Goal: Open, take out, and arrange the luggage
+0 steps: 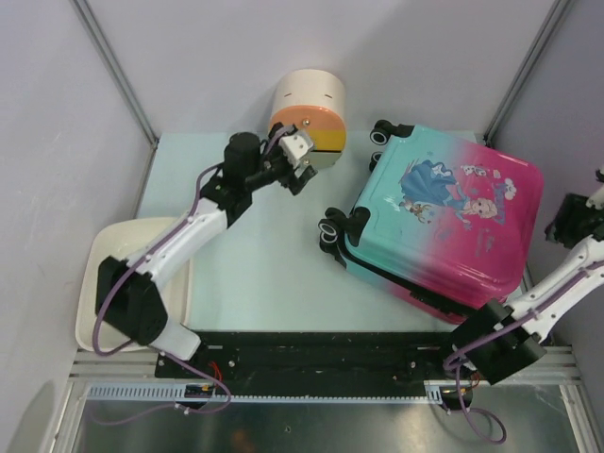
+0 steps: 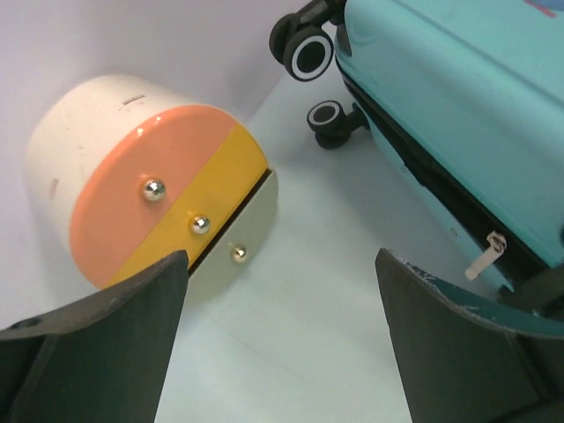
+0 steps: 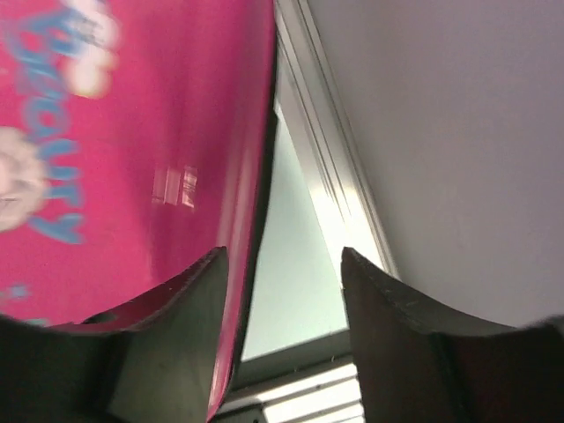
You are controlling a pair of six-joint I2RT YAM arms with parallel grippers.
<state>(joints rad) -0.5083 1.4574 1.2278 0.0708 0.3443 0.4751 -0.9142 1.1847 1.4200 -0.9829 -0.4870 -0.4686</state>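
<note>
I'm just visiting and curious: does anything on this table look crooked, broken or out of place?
Two small things. The cream bottom drawer of the round drawer box sticks out slightly, leaving a dark gap under the yellow drawer. The suitcase lies at a slant on the table, still closed. Nothing looks spilled or broken.

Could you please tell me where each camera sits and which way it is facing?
Top external: above and behind the bases, looking down on the table, luggage and cylindrical box; left arm and right arm show.
Left wrist: faces the box and the luggage's wheeled end; open left gripper shows.
Right wrist: looks along the luggage's pink side toward the wall; half-open right gripper shows.
Shared: all three see the luggage.
</note>
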